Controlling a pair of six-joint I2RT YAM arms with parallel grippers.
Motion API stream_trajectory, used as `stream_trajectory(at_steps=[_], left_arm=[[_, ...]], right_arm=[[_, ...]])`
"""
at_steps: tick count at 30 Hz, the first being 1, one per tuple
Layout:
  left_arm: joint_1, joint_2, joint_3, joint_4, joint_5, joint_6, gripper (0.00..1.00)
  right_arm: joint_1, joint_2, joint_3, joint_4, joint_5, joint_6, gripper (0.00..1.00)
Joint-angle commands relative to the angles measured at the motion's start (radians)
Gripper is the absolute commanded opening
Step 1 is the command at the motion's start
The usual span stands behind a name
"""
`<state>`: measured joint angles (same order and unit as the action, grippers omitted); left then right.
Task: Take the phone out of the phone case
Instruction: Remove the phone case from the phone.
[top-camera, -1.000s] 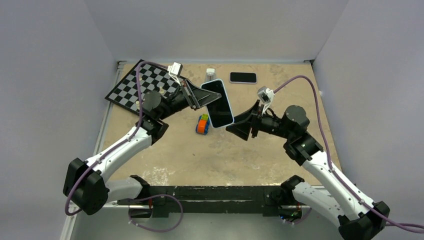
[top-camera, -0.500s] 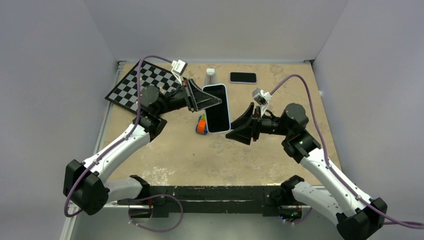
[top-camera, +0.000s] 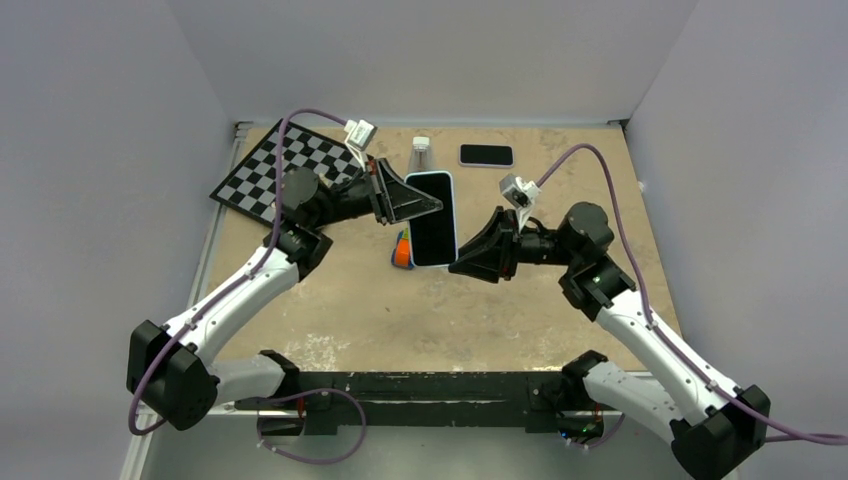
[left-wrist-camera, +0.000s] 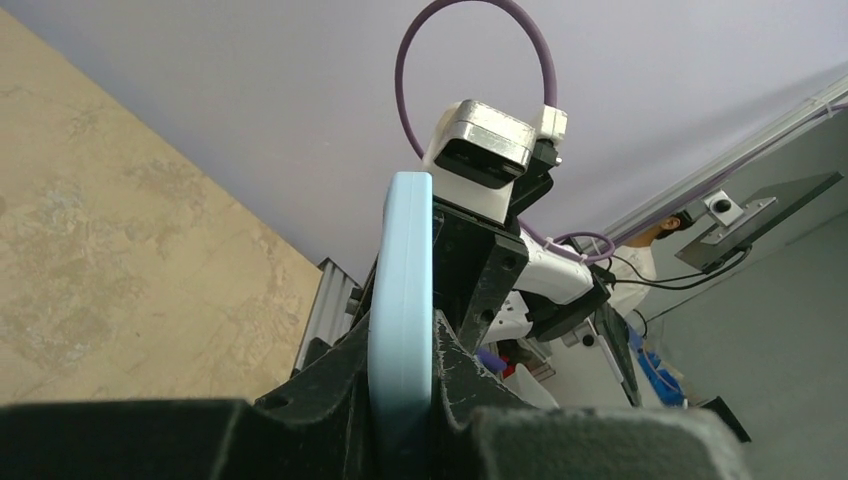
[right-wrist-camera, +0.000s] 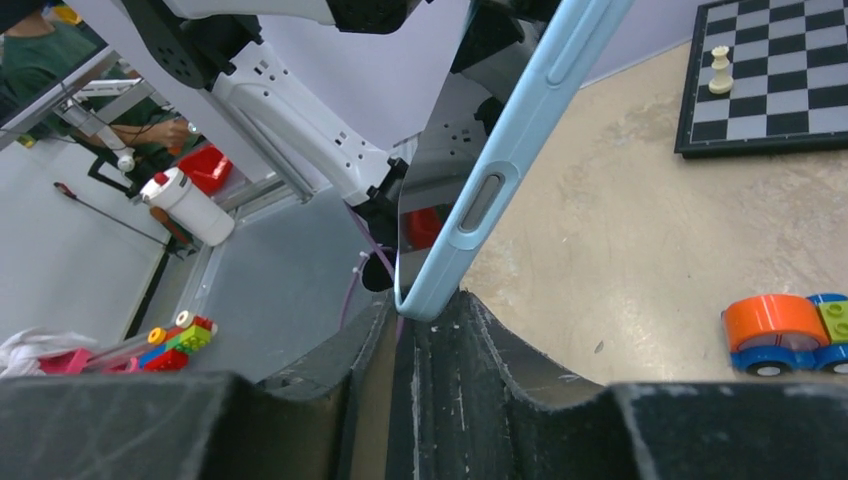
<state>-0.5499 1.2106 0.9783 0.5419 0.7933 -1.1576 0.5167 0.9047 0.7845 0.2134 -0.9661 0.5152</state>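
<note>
A phone with a dark screen (top-camera: 433, 225) sits in a light blue case (top-camera: 452, 205). It is held up above the table's middle. My left gripper (top-camera: 425, 205) is shut on the case's upper left part; the case's edge (left-wrist-camera: 400, 300) runs between its fingers (left-wrist-camera: 400, 400). My right gripper (top-camera: 458, 266) is at the case's lower right corner. In the right wrist view the case's corner (right-wrist-camera: 432, 300) sits between the closing fingertips of that gripper (right-wrist-camera: 425, 305), and the glossy screen (right-wrist-camera: 440, 170) faces left.
A chessboard (top-camera: 285, 170) with a white pawn (right-wrist-camera: 717, 70) lies at the back left. A small bottle (top-camera: 421, 152) and a second black phone (top-camera: 486, 155) lie at the back. A toy car (top-camera: 404, 250) sits under the held phone.
My left gripper has turned the cased phone more upright and shifted it slightly left. My right gripper has moved left and up to the case's lower corner and is closing on it.
</note>
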Motion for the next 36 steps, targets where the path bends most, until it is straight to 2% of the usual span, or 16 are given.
stream_trajectory(at_steps=[1, 6, 10, 13, 19, 21, 23, 24, 25, 26, 27, 30, 31, 33, 36], left_arm=[[0.003, -0.029, 0.069, 0.043, 0.035, -0.016, 0.0], [0.005, -0.009, 0.094, 0.057, 0.096, -0.12, 0.0], [0.004, 0.026, 0.085, 0.198, 0.163, -0.279, 0.0], [0.003, 0.031, 0.078, 0.259, 0.202, -0.349, 0.0], [0.003, 0.061, 0.046, 0.441, 0.254, -0.479, 0.0], [0.003, 0.052, 0.025, 0.411, 0.237, -0.446, 0.0], [0.004, 0.024, 0.014, 0.316, 0.206, -0.343, 0.0], [0.004, 0.004, 0.017, 0.236, 0.188, -0.263, 0.0], [0.004, -0.023, 0.019, 0.146, 0.16, -0.168, 0.0], [0.005, -0.059, 0.02, 0.05, 0.113, -0.069, 0.0], [0.006, -0.095, 0.023, -0.047, 0.062, 0.03, 0.0], [0.007, -0.155, 0.041, -0.198, -0.031, 0.202, 0.0], [0.007, -0.161, 0.043, -0.216, -0.049, 0.226, 0.0], [0.008, -0.161, 0.035, -0.189, -0.059, 0.231, 0.0], [0.008, -0.157, 0.019, -0.147, -0.071, 0.214, 0.0]], right_arm=[[-0.002, 0.017, 0.04, 0.063, -0.02, -0.02, 0.25], [0.009, -0.007, -0.003, 0.041, 0.046, -0.178, 0.0], [0.018, -0.05, -0.078, 0.114, 0.14, -0.267, 0.0], [0.031, -0.038, -0.075, 0.112, 0.209, -0.325, 0.0], [0.132, -0.014, 0.0, -0.038, 0.437, -0.5, 0.0], [0.133, -0.012, 0.018, -0.056, 0.479, -0.464, 0.0], [0.132, 0.002, 0.051, -0.115, 0.464, -0.412, 0.0], [0.133, 0.014, 0.075, -0.166, 0.466, -0.391, 0.05], [0.134, 0.023, 0.093, -0.221, 0.463, -0.36, 0.21], [0.132, 0.028, 0.106, -0.273, 0.453, -0.334, 0.51], [0.132, 0.026, 0.109, -0.302, 0.452, -0.298, 0.7], [0.125, -0.033, 0.084, -0.307, 0.383, -0.187, 0.75], [0.126, -0.057, 0.069, -0.289, 0.351, -0.157, 0.8], [0.124, -0.091, 0.042, -0.245, 0.298, -0.123, 0.96], [0.124, -0.097, 0.024, -0.207, 0.219, -0.113, 0.98]])
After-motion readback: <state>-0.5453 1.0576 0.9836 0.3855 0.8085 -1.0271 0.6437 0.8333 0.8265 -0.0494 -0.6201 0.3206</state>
